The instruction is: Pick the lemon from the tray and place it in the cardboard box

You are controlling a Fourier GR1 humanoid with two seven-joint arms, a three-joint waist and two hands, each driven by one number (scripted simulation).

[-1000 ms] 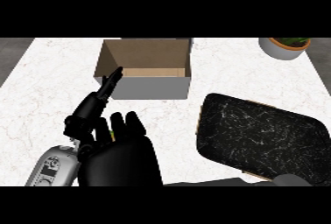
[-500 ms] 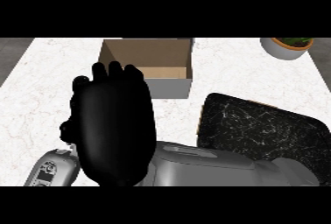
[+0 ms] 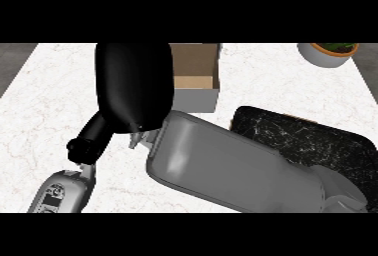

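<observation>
— What's nearest?
— The left hand (image 3: 90, 142), low at the left; the dark tray (image 3: 310, 145) lies right.
— And the lemon?
— Hidden; I cannot tell where.
— Farther?
— The right hand (image 3: 136, 85) covers the cardboard box's (image 3: 196, 100) left part. Whether the 2 hands are open or closed, I cannot tell.

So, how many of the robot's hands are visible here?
2. The right hand covers the left part of the cardboard box. The left hand shows at lower left, mostly hidden by the right one.
</observation>
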